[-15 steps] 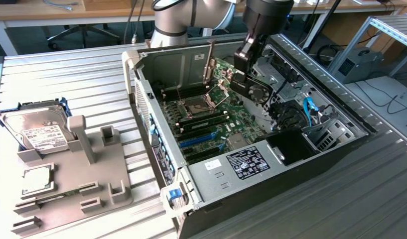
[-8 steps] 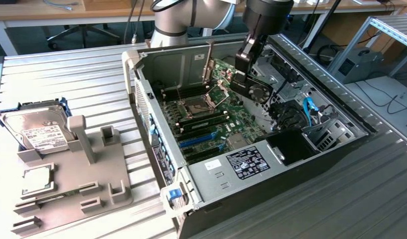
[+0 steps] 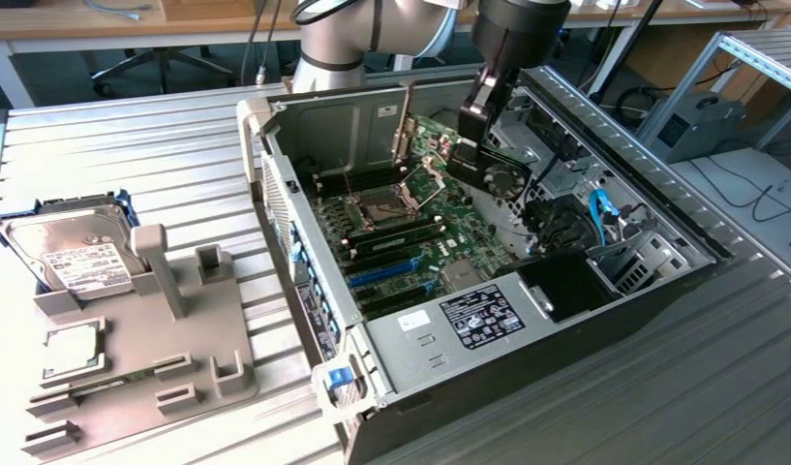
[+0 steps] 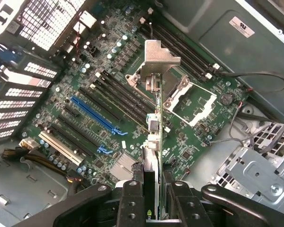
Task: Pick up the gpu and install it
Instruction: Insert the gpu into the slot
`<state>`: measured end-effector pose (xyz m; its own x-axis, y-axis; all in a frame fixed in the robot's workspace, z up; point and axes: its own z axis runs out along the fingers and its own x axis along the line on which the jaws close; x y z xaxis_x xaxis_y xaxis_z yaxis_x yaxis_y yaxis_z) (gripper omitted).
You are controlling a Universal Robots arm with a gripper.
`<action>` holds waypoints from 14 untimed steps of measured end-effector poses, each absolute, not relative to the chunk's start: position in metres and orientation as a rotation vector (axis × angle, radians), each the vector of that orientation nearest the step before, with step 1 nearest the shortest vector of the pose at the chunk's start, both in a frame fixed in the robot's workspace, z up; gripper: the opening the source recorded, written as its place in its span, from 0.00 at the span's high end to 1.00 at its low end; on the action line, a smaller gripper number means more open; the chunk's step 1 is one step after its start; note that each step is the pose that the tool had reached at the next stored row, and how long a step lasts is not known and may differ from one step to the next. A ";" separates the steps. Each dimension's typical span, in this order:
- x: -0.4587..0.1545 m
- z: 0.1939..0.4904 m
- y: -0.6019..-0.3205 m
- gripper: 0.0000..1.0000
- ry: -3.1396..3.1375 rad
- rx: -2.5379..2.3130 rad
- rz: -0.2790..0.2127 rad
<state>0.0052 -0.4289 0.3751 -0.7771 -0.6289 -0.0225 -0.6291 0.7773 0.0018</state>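
The gripper (image 4: pixel 154 201), clamped on the gpu (image 4: pixel 154 135), holds it edge-on above the motherboard (image 4: pixel 80 90) inside the case (image 3: pixel 282 184), where care likely means squaring its connector with the blue slot (image 4: pixel 97 116) before any pressing.

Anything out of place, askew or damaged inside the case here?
Only the CPU socket: its metal load plate stands flipped open. The gpu sits straight in the gripper; nothing looks spilled or broken.
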 end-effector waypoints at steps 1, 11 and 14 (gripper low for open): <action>0.005 0.375 -0.429 0.74 2.939 -1.051 0.014; 0.005 0.375 -0.429 0.74 2.907 -1.138 0.015; 0.005 0.374 -0.429 0.74 2.897 -1.162 0.016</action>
<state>0.0052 -0.4289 0.3744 -0.7228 -0.6907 -0.0224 -0.6909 0.7230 0.0018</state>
